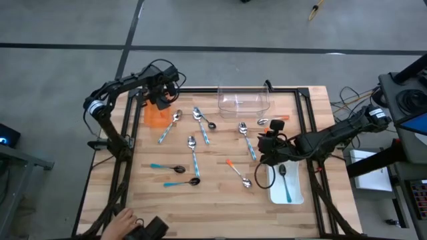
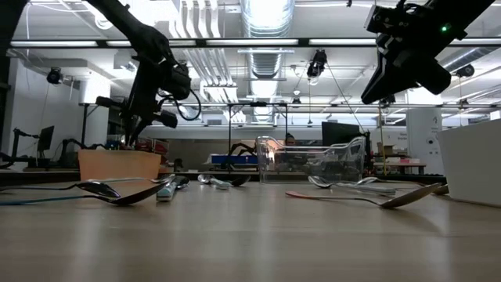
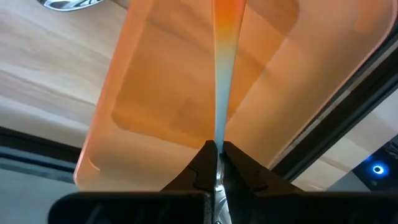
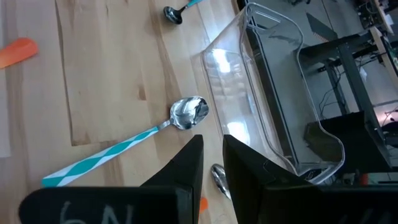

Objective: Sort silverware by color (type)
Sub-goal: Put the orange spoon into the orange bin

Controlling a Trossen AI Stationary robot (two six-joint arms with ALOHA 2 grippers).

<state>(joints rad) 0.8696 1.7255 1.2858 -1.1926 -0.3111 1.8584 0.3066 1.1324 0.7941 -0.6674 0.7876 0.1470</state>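
Orange tray (image 1: 157, 116): left jaws (image 3: 217, 163) pinch spoon (image 3: 224, 68) above. White tray (image 1: 293, 195): teal spoon (image 1: 285, 181). Right jaws (image 4: 211, 163) parted.

A robotics lab or engineering workshop, by every sign. The low view looks across the wooden table (image 1: 220, 193) into a big open hall with exposed silver ducts (image 2: 266, 16), pipes and strip lights (image 2: 368, 41) overhead, and benches crowded with equipment along the far wall. From above, the table stands on a bare grey concrete floor (image 1: 67, 27) marked with dark seams, boxed in by a black metal frame (image 1: 308, 120). Loose cables (image 1: 350, 97) trail at one side beside what seems to be an equipment rack (image 1: 407, 93).
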